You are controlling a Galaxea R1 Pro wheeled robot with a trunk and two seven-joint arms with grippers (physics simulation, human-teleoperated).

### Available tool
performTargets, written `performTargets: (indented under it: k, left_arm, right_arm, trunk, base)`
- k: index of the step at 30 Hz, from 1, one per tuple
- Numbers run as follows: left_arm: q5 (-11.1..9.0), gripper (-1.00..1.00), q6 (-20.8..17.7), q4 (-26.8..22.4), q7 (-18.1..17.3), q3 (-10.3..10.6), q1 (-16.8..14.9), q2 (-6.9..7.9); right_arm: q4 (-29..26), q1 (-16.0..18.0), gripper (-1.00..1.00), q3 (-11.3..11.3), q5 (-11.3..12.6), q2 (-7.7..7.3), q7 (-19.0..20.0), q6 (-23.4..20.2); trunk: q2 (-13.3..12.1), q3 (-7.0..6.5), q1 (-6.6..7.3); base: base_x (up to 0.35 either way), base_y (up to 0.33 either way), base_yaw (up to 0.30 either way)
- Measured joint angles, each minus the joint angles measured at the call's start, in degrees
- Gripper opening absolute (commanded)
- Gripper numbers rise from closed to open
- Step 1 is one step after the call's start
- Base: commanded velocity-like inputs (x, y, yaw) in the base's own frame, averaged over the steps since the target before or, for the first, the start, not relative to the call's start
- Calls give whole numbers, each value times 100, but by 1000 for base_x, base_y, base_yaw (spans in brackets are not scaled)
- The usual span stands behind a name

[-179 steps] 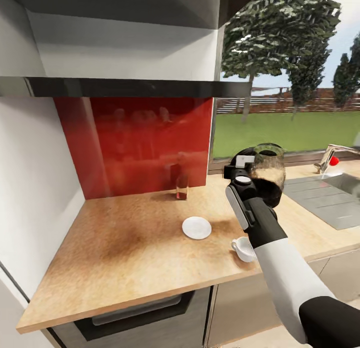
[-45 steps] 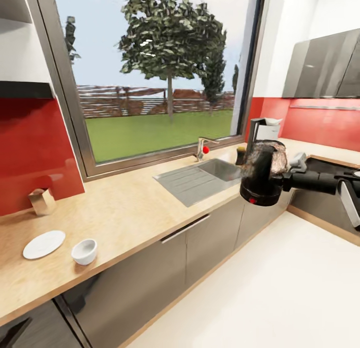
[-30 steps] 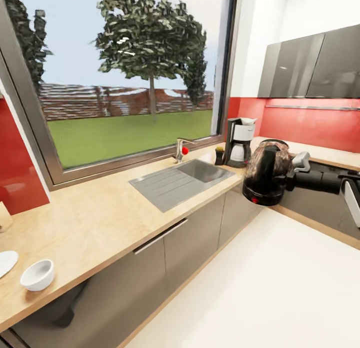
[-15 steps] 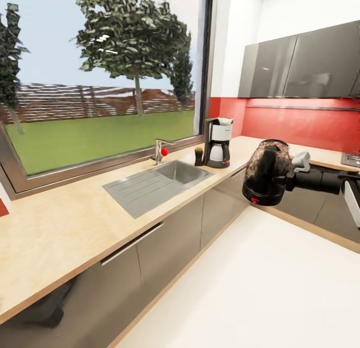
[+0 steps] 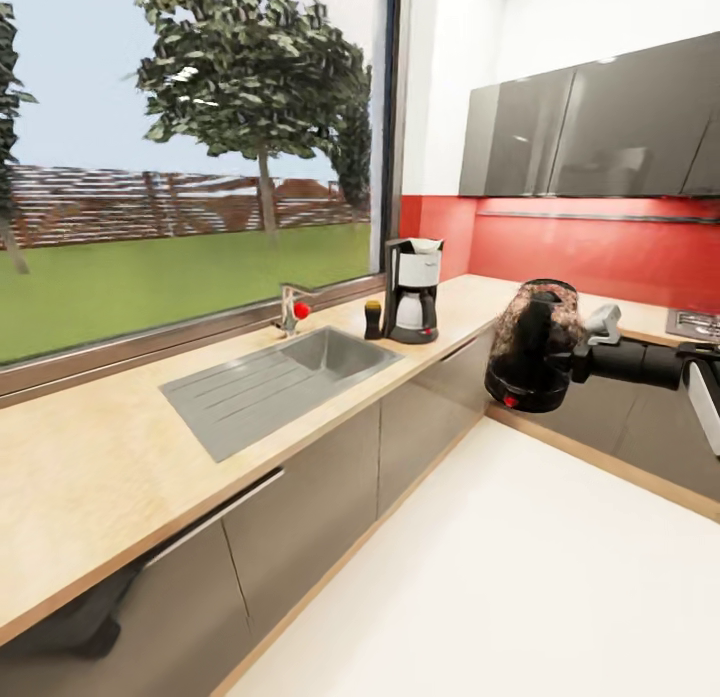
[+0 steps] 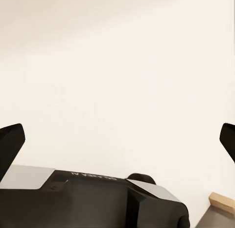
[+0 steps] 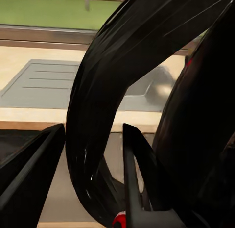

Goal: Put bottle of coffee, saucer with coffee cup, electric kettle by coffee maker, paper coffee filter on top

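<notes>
Between the right gripper's (image 7: 93,174) fingers, clamped by its black handle: kettle (image 5: 533,345), aloft over floor. Well beyond it, coffee maker (image 5: 414,289) on countertop (image 5: 90,467). Left gripper (image 6: 117,139) spread wide, empty.

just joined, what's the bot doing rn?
The right hand holds the electric kettle by its handle, in the air over the floor beside the kitchen countertop. The coffee maker stands past the sink, with the bottle of coffee beside it. The left hand is open, holding nothing.
</notes>
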State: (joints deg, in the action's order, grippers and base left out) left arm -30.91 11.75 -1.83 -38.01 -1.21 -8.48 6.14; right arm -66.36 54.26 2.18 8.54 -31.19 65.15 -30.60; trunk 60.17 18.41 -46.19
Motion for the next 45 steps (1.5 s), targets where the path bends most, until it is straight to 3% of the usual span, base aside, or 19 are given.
performTargets:
  k: [24,45]
  left_arm:
    - [0,100,1,0,1,-4,0,9]
    - [0,100,-1,-1,3,-8,1,9]
  right_arm:
    - [182,-1,-100,0,-1,-2,-1,0]
    - [193,1,-100,-1,-3,-1,9,-1]
  trunk:
    - [0,-104,-1]
    - [1,-119,1]
  base:
    - [13,-9,-250]
    - [230,-202,-87]
